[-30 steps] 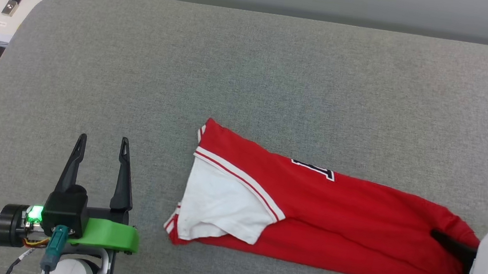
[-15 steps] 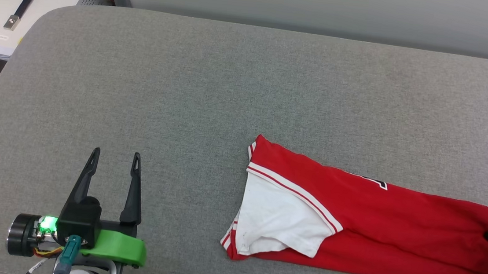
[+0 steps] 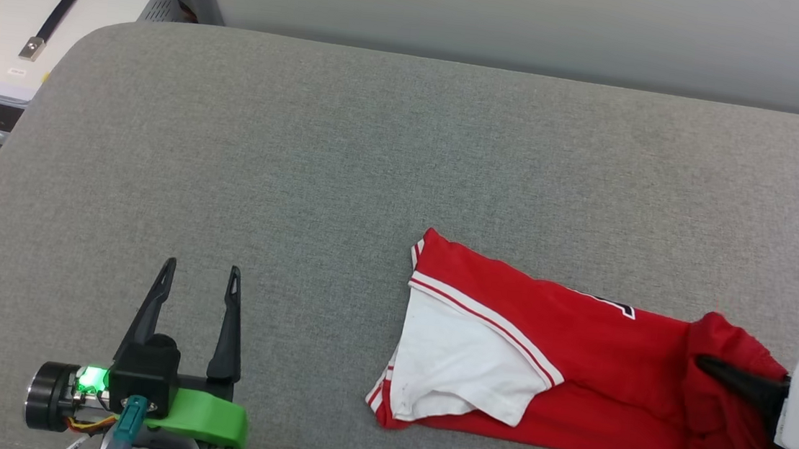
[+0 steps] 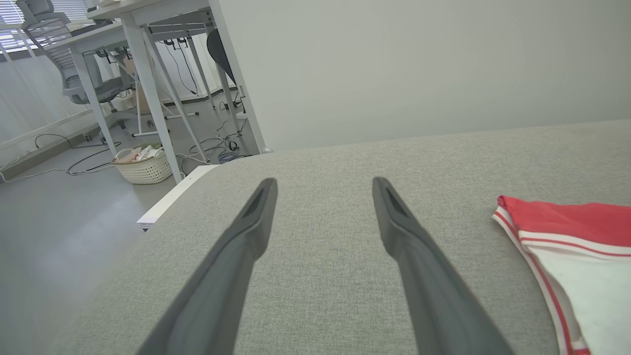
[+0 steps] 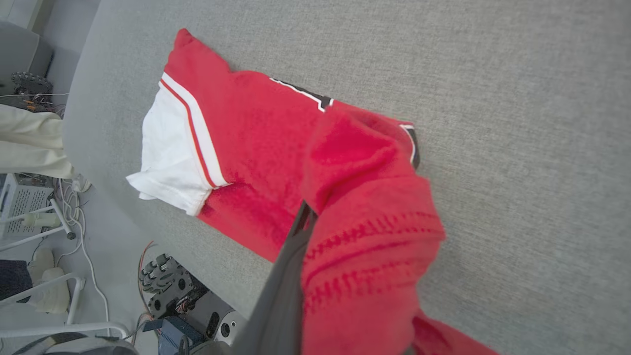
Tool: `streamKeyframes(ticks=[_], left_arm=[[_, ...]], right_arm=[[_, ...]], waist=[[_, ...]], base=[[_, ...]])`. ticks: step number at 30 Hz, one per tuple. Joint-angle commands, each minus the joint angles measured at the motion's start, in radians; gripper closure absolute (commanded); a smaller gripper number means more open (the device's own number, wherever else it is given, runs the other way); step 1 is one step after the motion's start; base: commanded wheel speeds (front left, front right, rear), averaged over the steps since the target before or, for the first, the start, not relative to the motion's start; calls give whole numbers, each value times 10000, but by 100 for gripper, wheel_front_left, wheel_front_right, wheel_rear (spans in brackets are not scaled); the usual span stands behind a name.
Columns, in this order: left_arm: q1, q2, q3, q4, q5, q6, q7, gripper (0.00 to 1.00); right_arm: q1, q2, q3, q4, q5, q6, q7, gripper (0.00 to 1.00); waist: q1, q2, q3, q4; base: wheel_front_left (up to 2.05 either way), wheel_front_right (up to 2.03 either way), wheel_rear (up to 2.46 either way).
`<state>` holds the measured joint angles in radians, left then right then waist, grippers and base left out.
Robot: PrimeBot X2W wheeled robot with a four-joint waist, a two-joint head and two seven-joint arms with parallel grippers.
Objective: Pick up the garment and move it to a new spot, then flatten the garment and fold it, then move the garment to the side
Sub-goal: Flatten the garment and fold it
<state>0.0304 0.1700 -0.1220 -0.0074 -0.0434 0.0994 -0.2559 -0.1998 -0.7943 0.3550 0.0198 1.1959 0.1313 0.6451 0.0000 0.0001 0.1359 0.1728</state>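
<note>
Wide-spread left claw (image 4: 324, 181) above grey cushion (image 4: 320, 276); garment (image 4: 581, 231) lies at right, apart from fingers.

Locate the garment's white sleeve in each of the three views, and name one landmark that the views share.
Head view: white sleeve lower middle, slightly right, at the left end of the garment.
Left wrist view: lower right corner, cut by the picture's edge.
Right wrist view: left of centre.
Shared landmark: the red-and-white striped trim bordering the sleeve.
</note>
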Motion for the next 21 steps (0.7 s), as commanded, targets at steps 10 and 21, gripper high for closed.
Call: streamKeyframes(ticks=[10, 21], left_arm=[[-390, -371, -253, 283, 195, -231, -59, 0], [-731, -557, -309, 473, 201, -316, -59, 0]], right_arm=[[-2137, 2284, 911, 302, -1346, -6, 1148, 100], [-3710, 3855, 1969, 2012, -2676, -6, 1318, 100]], waist=[[0, -1, 445, 606], [0, -1, 772, 997]], base=[[0, 0, 0], [0, 0, 0]])
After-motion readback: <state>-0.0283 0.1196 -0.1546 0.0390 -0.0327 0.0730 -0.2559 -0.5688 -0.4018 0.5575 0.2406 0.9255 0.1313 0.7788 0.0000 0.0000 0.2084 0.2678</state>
